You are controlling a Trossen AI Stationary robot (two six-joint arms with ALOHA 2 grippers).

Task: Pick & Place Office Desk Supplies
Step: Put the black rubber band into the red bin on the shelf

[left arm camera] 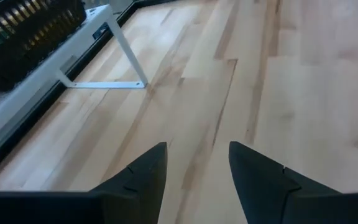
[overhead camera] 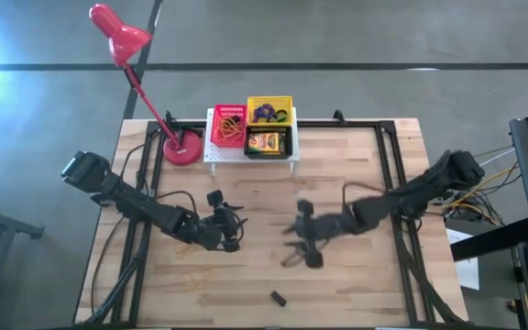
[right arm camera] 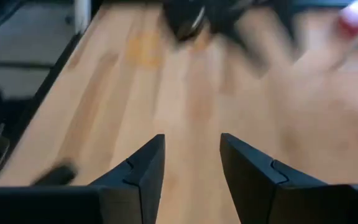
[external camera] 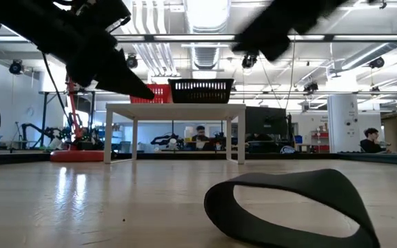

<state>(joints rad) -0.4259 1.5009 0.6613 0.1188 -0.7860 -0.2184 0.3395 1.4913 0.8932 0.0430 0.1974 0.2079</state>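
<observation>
A black elastic loop (overhead camera: 278, 298) lies flat on the table near its near edge. It looms large in the low view (external camera: 288, 207) and shows blurred in the right wrist view (right arm camera: 58, 174). My left gripper (overhead camera: 236, 227) (left arm camera: 197, 149) hovers open over bare wood left of the table's middle. My right gripper (overhead camera: 293, 246) (right arm camera: 192, 140) is open over bare wood just right of it, facing the left arm. A crayon box (overhead camera: 266, 142) lies in a basket on the white rack (overhead camera: 211, 151). Tan rubber bands (overhead camera: 228, 128) fill the red basket, and purple loops (overhead camera: 264, 113) the yellow one.
The white rack (left arm camera: 104, 56) stands at the table's far edge with its baskets (external camera: 200, 89) on top. A red desk lamp (overhead camera: 183, 147) stands left of it, its head reaching beyond the table. Black frame rails run along both table sides. People sit in the room behind.
</observation>
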